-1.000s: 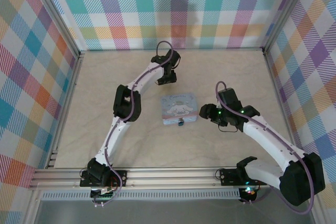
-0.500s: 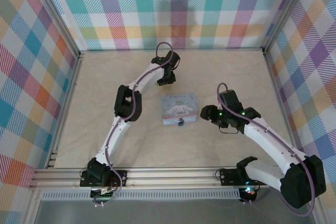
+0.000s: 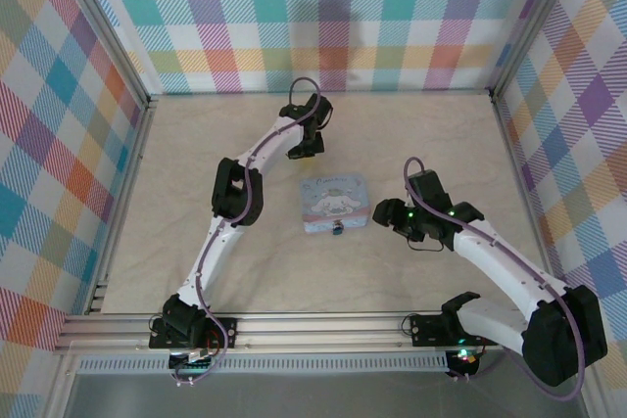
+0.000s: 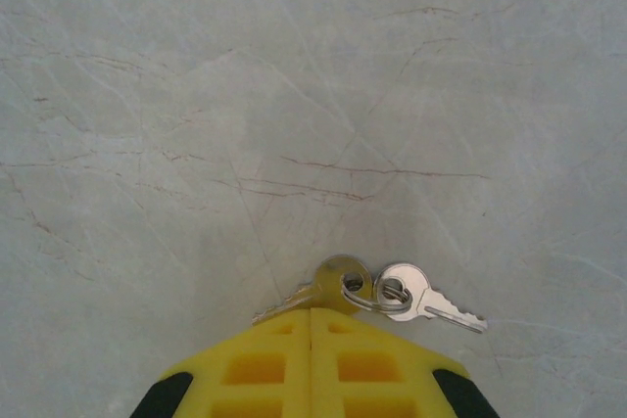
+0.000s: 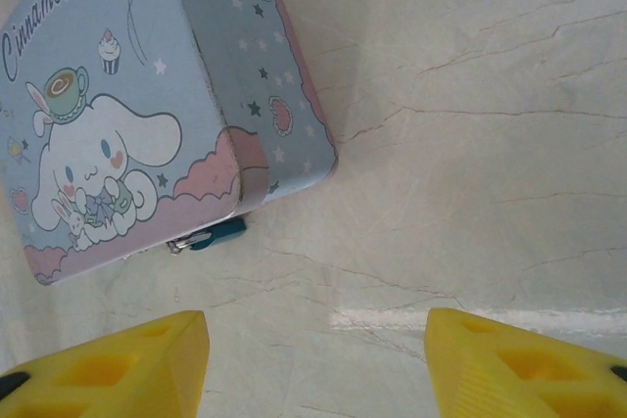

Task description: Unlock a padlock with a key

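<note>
Between plaid walls (image 3: pixel 392 17), seemingly marbled tabletop (image 3: pixel 176 203)

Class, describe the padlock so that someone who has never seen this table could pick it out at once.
Find the light-blue rectangular tin with a white cartoon dog in the middle of the pale table. Against the tin's side facing the arm bases sits the tiny teal-blue padlock with a silvery metal part. It is far smaller and darker than the tin.
</note>
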`<state>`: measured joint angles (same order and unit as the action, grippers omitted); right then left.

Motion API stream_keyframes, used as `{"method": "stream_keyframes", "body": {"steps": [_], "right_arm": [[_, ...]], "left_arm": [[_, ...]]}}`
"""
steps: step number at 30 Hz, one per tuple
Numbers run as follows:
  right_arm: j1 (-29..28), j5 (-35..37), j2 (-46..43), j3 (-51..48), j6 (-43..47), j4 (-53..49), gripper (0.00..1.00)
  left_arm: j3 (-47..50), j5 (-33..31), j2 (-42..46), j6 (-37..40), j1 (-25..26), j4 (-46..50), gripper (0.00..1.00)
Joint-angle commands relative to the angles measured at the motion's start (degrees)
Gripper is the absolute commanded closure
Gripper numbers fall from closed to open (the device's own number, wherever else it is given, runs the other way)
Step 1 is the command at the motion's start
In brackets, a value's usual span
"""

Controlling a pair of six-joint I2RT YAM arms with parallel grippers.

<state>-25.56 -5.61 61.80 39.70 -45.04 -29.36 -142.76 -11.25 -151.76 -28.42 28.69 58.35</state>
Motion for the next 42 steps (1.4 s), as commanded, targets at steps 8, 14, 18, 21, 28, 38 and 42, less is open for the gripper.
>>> {"method": "stream_keyframes", "body": {"steps": [8, 14, 18, 21, 28, 38, 42], "right_arm": [[0.19, -0.63, -0.38, -1.31, -1.24, 1.48, 0.39], [0.23, -1.07, 0.36, -1.48, -1.37, 2.07, 0.39], [0.25, -0.99, -0.01, -1.47, -1.28, 1.99, 0.39], [0.24, -0.92, -0.01, -1.41, -1.11, 1.73, 0.39], [0.30, -0.55, -0.19, -1.22, -0.54, 1.25, 0.39], [0.87, -0.46, -0.36, -1.32, 0.08, 0.77, 0.39], [1.20, -0.46, -0.32, -1.38, 0.04, 0.78, 0.39]], "left_arm": [[3.10, -1.63, 9.15, 4.25, -1.13, -2.97, 1.00], [5.25, -0.24, 12.52, 4.50, -1.18, -4.62, 1.00], [5.03, 2.12, 12.01, 4.14, -1.18, -5.56, 0.96], [3.57, 3.69, 9.86, 3.43, -1.18, -5.77, 0.61], [0.11, 6.18, 3.89, 2.25, -1.31, -7.11, 0.38], [-1.70, 3.94, -0.70, 1.89, -1.27, -9.05, 0.40], [-1.82, 4.16, -1.42, 1.55, -1.27, -8.99, 0.47]]}}
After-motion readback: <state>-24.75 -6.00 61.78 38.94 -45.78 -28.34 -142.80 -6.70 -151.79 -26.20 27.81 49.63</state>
